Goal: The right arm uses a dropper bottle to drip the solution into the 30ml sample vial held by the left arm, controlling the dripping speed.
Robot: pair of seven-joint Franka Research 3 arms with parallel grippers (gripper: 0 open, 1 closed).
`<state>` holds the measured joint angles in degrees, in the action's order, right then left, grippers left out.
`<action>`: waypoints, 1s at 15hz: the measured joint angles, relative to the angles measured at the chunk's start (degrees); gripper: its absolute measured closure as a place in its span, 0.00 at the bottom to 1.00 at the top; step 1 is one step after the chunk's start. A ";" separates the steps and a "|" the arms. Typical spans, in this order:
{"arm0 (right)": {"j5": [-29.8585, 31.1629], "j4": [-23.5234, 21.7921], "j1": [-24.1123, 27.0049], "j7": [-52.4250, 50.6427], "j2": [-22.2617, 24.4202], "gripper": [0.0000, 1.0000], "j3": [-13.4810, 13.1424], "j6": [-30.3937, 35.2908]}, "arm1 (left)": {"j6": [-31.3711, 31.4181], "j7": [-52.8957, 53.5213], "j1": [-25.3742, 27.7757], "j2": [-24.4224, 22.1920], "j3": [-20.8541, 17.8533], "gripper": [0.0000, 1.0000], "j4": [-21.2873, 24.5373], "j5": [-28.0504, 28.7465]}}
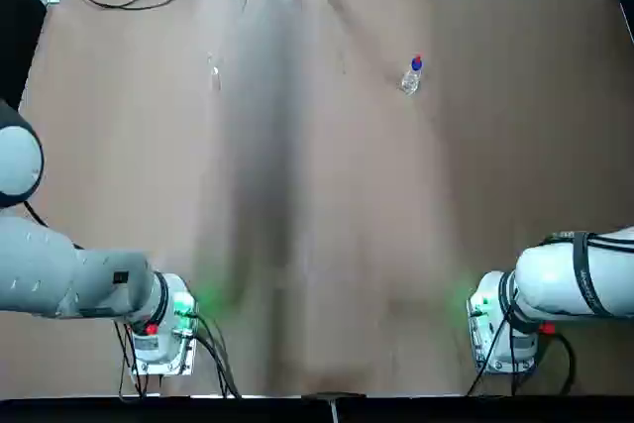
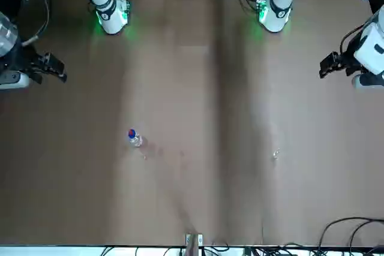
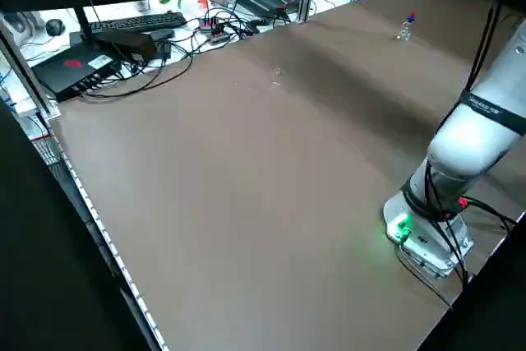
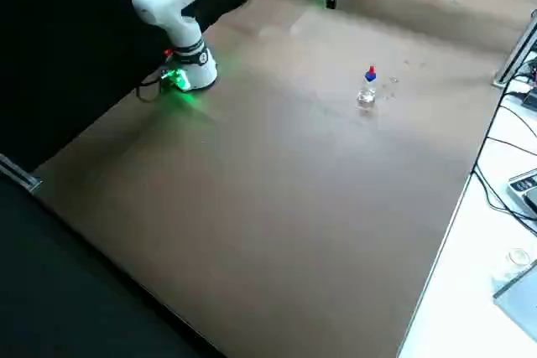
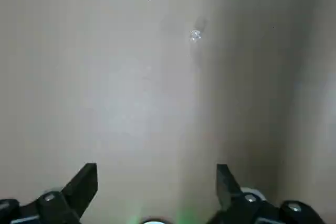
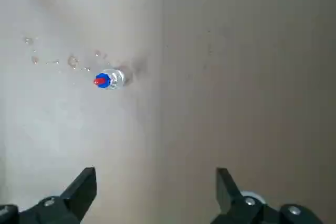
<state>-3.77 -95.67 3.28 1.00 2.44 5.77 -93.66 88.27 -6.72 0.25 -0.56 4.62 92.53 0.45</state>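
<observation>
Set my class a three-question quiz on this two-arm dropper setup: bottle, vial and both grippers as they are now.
1. True or false: the dropper bottle stands upright on the table, untouched by either arm.
2. Multiple choice: in the top view the 30ml sample vial is (A) in the left gripper, (B) alone on the table's far left part, (C) touching the dropper bottle.
3. Fill in: the left gripper and the right gripper both have their fingers ____.

Key: 1 true; 2 B; 3 open.
</observation>
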 joint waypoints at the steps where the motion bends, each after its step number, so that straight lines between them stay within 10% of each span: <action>1: 0.03 -0.03 0.04 0.00 -0.01 0.00 -0.12 -0.41 | 0.04 -0.03 -0.15 0.13 0.00 0.00 0.00 0.01; 8: -0.01 -0.81 4.52 -2.42 -0.21 0.00 -1.01 -1.86 | 1.41 -0.09 -0.71 3.65 0.00 0.00 -0.15 0.01; 15: -0.77 -1.74 -4.14 4.83 -7.74 0.03 0.18 -8.68 | 7.35 17.78 -0.10 11.53 -0.41 0.01 -0.32 0.03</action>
<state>-4.54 -97.41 -0.86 5.83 -5.30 5.95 -102.34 95.62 11.07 0.15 10.96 4.21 92.21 0.48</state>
